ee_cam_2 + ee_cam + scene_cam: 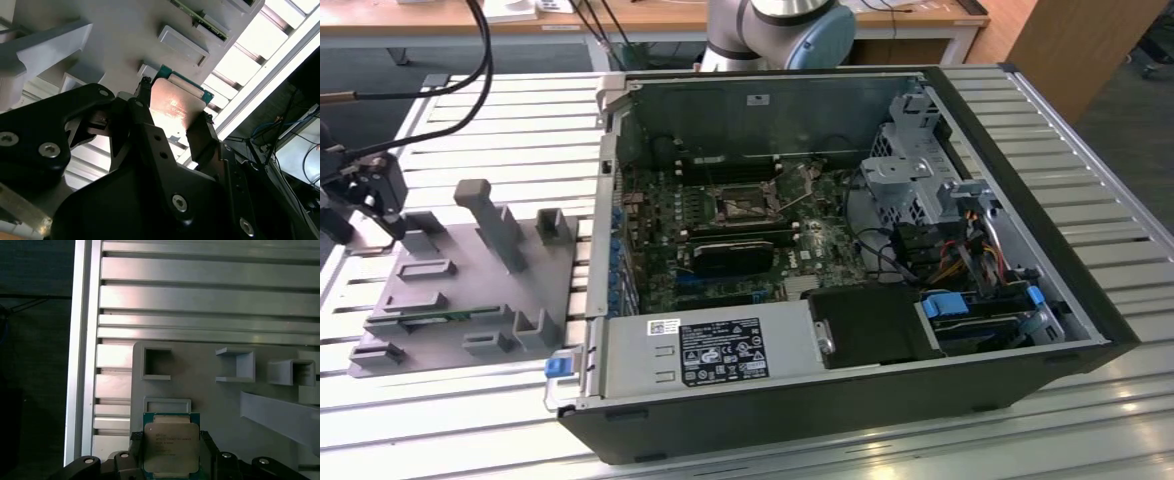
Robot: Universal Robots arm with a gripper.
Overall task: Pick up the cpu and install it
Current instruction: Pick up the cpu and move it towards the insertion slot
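The cpu [171, 447] is a flat square chip with a silvery top and a green rim. It sits between the two black fingers [135, 442] of my gripper [171, 436], which press on its opposite edges. In the second wrist view the cpu [176, 111] reflects light and is held just over the grey plastic tray [125, 35], my gripper [175, 102] shut on it. In the exterior view my gripper [384, 215] hangs over the far corner of the tray [467, 290] at the exterior view's left. The black socket [744, 205] lies on the motherboard inside the open computer case [854, 250].
The tray carries upright posts [487, 215] and small box-shaped pockets [157, 364]. The slatted metal table [200, 300] runs under everything. Cables [467, 60] hang near the arm at the exterior view's left. Inside the case are a power supply [707, 350] and drive cages [921, 170].
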